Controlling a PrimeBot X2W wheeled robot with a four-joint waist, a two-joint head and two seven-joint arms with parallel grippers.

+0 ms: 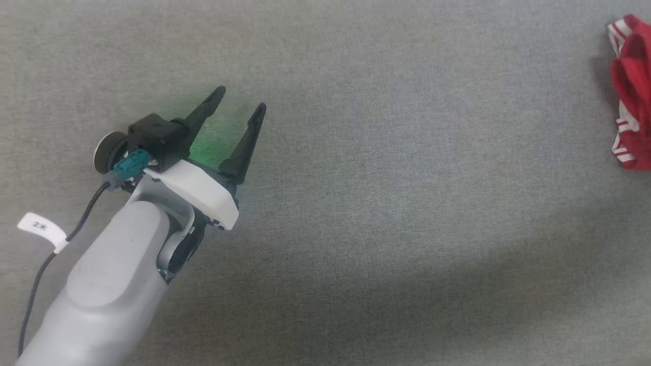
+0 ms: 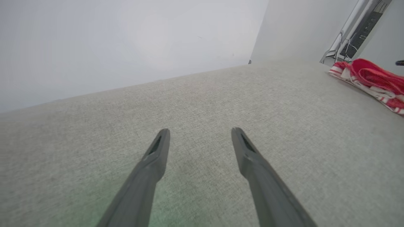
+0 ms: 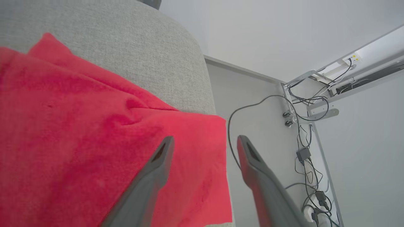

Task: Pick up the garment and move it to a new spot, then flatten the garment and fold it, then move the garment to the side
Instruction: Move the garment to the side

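On the far left, a small white paper tag (image 1: 38, 226) is wrapped on the thin black cable (image 1: 35, 284) of the left arm, and it carries the writing "2米". No other writing can be read.

Next to it, the left pincer (image 1: 240, 99) hovers over the left part of the grey woven-fabric worktop (image 1: 386, 213). Its two dark fingers are spread apart with nothing between them, and a faint green light falls on the fabric under them. In the left wrist view this pincer (image 2: 200, 131) points over bare grey cloth.

The bright red soft garment with white striped trim bands (image 1: 633, 91) lies crumpled at the right edge of the worktop, well apart from the left pincer. From the left wrist it shows far at the upper right (image 2: 369, 74).

The right pincer (image 3: 205, 139) stands directly over the garment (image 3: 79, 135), fingers wide and clamping nothing. Its left finger is above the red cloth. Its right finger is past the cloth's border, near the rounded worktop edge (image 3: 189, 72).
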